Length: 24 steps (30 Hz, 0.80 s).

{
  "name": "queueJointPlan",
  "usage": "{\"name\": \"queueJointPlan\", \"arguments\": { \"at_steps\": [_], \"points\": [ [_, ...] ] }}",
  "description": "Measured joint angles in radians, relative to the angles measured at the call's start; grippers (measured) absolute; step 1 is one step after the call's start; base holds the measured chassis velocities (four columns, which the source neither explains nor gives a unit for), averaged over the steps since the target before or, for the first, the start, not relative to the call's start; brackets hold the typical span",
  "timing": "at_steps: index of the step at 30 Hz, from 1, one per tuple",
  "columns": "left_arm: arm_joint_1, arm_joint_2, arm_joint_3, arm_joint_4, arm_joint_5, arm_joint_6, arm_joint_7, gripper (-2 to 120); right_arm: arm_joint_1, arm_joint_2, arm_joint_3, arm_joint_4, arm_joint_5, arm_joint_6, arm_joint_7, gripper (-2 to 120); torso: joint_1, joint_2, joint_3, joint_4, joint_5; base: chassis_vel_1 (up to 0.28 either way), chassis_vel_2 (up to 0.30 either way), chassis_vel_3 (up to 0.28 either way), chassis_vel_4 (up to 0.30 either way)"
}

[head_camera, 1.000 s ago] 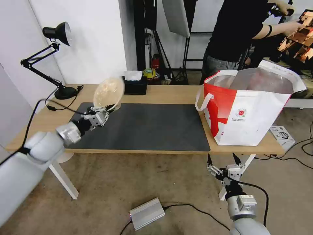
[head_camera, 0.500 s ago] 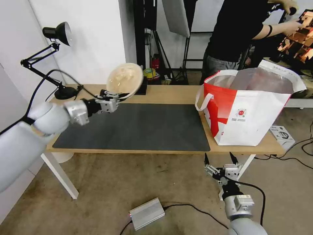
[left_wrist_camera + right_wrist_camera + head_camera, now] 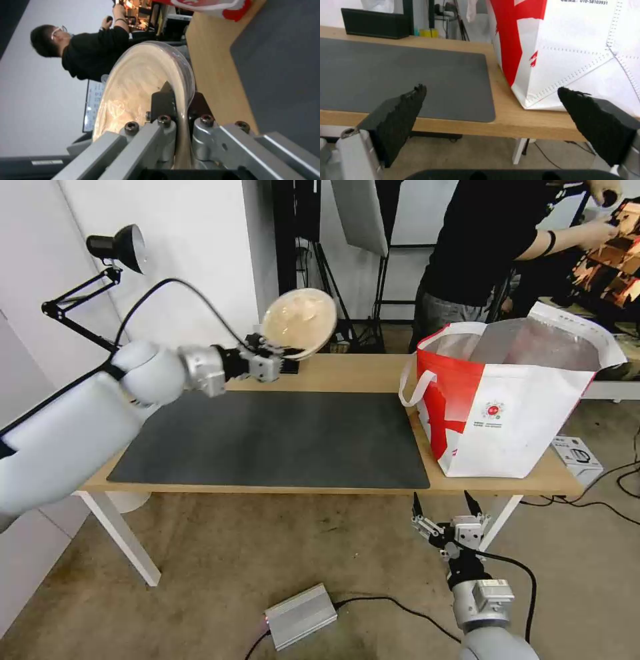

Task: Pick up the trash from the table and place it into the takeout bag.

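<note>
My left gripper (image 3: 285, 355) is shut on the rim of a beige pulp bowl (image 3: 299, 321), held tilted in the air above the back edge of the table (image 3: 353, 373), left of centre. In the left wrist view the fingers pinch the bowl (image 3: 140, 82) wall, one on each side. The takeout bag (image 3: 507, 407), white with a red side panel and foil lining, stands open on the table's right end, well to the right of the bowl. My right gripper (image 3: 443, 499) is held open in front of the table's front edge, facing the takeout bag (image 3: 573, 45).
A dark grey mat (image 3: 280, 437) covers the table's middle. A black tissue box (image 3: 375, 23) sits at the back edge. A desk lamp (image 3: 120, 247) stands at the back left. A silver box (image 3: 300, 617) and cables lie on the floor. A person stands behind the bag.
My left arm has carried the bowl up and to the right, from over the mat's left end to the back middle of the table. The right gripper barely shifted.
</note>
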Motion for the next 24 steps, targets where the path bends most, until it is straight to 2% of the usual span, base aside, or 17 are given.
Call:
{"name": "queueJointPlan", "arguments": {
  "at_steps": [3,12,24],
  "points": [
    [-0.062,-0.048,0.049,0.049,0.01,-0.015,0.008,1,0.0,0.002,-0.002,0.0,-0.001,-0.001,0.0,100,0.0,0.0,0.0,0.0002,-0.0003,0.0,0.0,0.0,0.0],
    [-0.16,-0.166,0.099,0.16,0.044,-0.043,0.02,1,0.0,0.009,-0.002,0.0,-0.004,-0.001,-0.001,100,0.0,0.0,0.0,0.0001,-0.0001,0.0,0.0,0.0,0.0],
    [-0.177,-0.301,0.107,0.194,0.134,-0.054,0.028,1,-0.003,0.02,0.009,-0.004,-0.012,0.003,-0.002,100,0.0,0.0,0.0,0.0003,-0.0002,0.0,0.0,0.0,0.0]
  ]
}}
